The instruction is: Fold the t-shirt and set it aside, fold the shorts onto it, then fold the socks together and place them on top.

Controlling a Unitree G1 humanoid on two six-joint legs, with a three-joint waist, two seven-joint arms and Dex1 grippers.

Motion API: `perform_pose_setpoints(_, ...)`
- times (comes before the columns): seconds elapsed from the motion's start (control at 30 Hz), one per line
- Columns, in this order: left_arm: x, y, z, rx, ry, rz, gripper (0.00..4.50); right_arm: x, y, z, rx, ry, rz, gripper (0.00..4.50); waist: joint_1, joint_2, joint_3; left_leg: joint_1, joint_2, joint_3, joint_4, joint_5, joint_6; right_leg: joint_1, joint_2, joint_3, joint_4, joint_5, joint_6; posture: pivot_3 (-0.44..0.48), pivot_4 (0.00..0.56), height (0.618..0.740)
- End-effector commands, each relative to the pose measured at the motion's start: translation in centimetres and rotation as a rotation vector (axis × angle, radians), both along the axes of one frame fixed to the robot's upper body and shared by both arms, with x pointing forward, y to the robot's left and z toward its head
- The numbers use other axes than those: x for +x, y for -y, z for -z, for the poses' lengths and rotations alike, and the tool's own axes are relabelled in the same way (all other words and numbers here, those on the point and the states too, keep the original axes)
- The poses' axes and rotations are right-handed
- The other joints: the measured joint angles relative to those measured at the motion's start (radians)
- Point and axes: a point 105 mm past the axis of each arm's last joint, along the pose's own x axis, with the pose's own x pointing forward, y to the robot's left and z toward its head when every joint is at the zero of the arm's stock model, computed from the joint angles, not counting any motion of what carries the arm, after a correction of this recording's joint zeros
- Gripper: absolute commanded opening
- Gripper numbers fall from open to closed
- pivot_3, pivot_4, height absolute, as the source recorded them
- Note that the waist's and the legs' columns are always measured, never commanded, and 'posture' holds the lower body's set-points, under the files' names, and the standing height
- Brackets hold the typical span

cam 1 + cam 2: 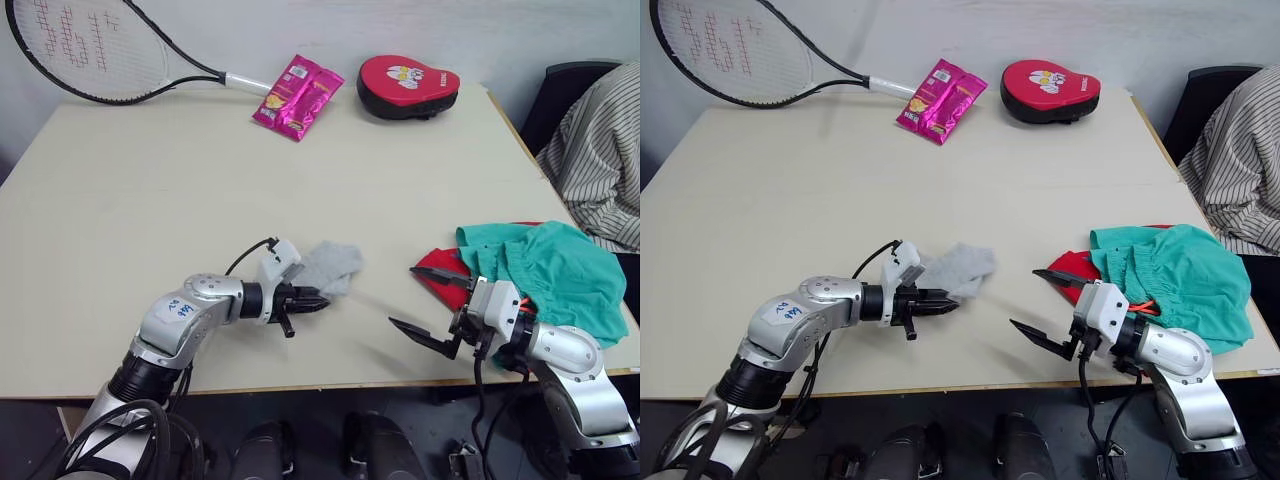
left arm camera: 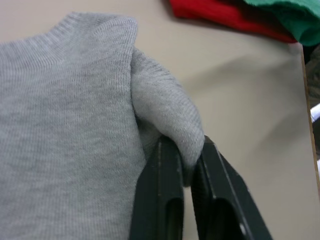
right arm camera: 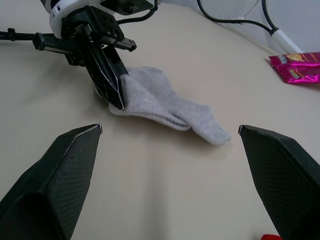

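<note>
Two risks: left hand (image 1: 310, 300) pinches only a thin fold of the socks (image 1: 330, 267), so it may slip; right hand (image 1: 432, 310), spread empty, could snag the shorts (image 1: 555, 275) behind it.

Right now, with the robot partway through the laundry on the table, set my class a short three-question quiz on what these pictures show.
1. True or false: the left gripper is shut on the socks.
2. What lies directly on the t-shirt?
A. tennis racket
B. shorts
C. snack packet
3. Fill in: the right gripper is ____ and holds nothing.

Key:
1. True; the left wrist view shows grey sock cloth pinched between the fingers.
2. B; the shorts cover most of it, near the table's right edge.
3. open.
</note>
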Motion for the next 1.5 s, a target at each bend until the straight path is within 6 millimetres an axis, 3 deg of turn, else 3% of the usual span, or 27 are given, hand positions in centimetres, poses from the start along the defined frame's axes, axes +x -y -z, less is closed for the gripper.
perform_pose_setpoints(0.03, -0.7, -0.4, -3.1, -0.045, 0.174, 0.095, 1.84, -0.4, -0.6, -1.1, -0.02, 0.034, -0.035, 4.5, 0.0, 0.0, 0.0, 0.0, 0.0, 0.0, 0.0, 0.0, 0.0, 0.0, 0.0, 0.0, 0.0, 0.0, 0.0, 0.0, 0.15, 0.74)
perform_pose_setpoints(0.07, -1.2, -0.9, -3.9, -0.073, 0.203, 0.123, 2.09, -0.5, -1.0, -1.0, -0.026, 0.02, -0.055, 4.5, -0.001, 0.0, 0.0, 0.0, 0.0, 0.0, 0.0, 0.0, 0.0, 0.0, 0.0, 0.0, 0.0, 0.0, 0.0, 0.0, 0.15, 0.74)
perform_pose_setpoints(0.17, -2.3, -3.0, -6.2, -0.15, 0.224, 0.174, 2.09, -0.4, -2.2, -1.1, -0.034, -0.009, -0.092, 4.5, -0.005, 0.0, 0.0, 0.0, 0.001, 0.0, -0.001, 0.0, -0.001, -0.001, 0.0, 0.0, 0.0, -0.001, -0.002, 0.0, 0.15, 0.74)
perform_pose_setpoints(0.23, -1.0, -5.6, -7.1, -0.125, 0.266, 0.093, 2.09, -0.2, -3.7, -0.6, -0.055, -0.047, -0.125, 4.5, -0.002, 0.0, 0.0, 0.0, 0.001, -0.001, -0.001, 0.0, -0.002, -0.001, 0.0, -0.001, 0.002, -0.002, -0.003, 0.0, 0.15, 0.74)
perform_pose_setpoints(0.43, 2.9, -10.4, -5.0, 0.086, 0.356, -0.072, 2.09, 0.8, -6.5, 2.1, -0.144, -0.132, -0.128, 4.5, 0.008, 0.0, 0.0, 0.0, 0.0, -0.002, -0.001, 0.001, -0.002, -0.001, -0.002, -0.002, 0.002, -0.002, -0.004, 0.0, 0.15, 0.74)
perform_pose_setpoints(0.77, 6.3, -9.1, -1.0, 0.124, 0.35, -0.033, 2.09, 4.4, -7.5, 4.4, -0.211, -0.14, -0.006, 4.5, 0.022, 0.0, 0.0, -0.003, -0.001, -0.002, 0.002, 0.0, 0.0, -0.002, -0.002, -0.004, 0.003, -0.002, -0.003, 0.0, 0.15, 0.74)
perform_pose_setpoints(0.9, 6.8, -8.3, 0.0, 0.127, 0.325, 0.011, 2.14, 5.3, -7.6, 4.6, -0.213, -0.148, 0.016, 3.58, 0.017, 0.0, 0.0, -0.002, 0.0, -0.001, 0.002, 0.0, 0.0, -0.002, -0.001, -0.004, 0.004, -0.002, -0.003, 0.0, 0.15, 0.74)
perform_pose_setpoints(1.0, 6.8, -8.6, 1.3, 0.168, 0.29, 0.021, 1.51, 5.4, -7.6, 4.7, -0.221, -0.144, 0.012, 2.57, 0.014, 0.0, 0.0, -0.002, 0.0, -0.001, 0.002, 0.0, 0.0, -0.002, 0.0, -0.004, 0.005, -0.002, -0.003, 0.0, 0.15, 0.74)
perform_pose_setpoints(1.17, 6.1, -9.2, 2.5, 0.164, 0.244, 0.034, 0.02, 5.7, -7.3, 4.6, -0.239, -0.126, -0.004, 0.82, 0.011, -0.001, 0.0, -0.001, 0.0, -0.001, 0.003, 0.0, 0.0, -0.001, 0.0, -0.003, 0.006, -0.002, -0.003, 0.0, 0.15, 0.74)
perform_pose_setpoints(1.23, 5.4, -9.7, 2.7, 0.156, 0.25, 0.028, 0.0, 6.0, -6.9, 4.4, -0.251, -0.112, -0.013, 0.16, 0.005, -0.001, 0.0, -0.001, 0.0, -0.001, 0.003, 0.0, 0.0, -0.001, 0.0, -0.003, 0.006, -0.002, -0.003, 0.0, 0.15, 0.74)
perform_pose_setpoints(1.5, 2.2, -9.8, 2.0, 0.106, 0.29, -0.042, 0.0, 6.3, -6.0, 4.2, -0.316, -0.067, -0.128, 0.05, -0.006, -0.001, 0.0, 0.0, 0.001, -0.001, 0.003, 0.001, -0.001, -0.001, -0.001, -0.002, 0.008, -0.003, -0.003, 0.0, 0.15, 0.74)
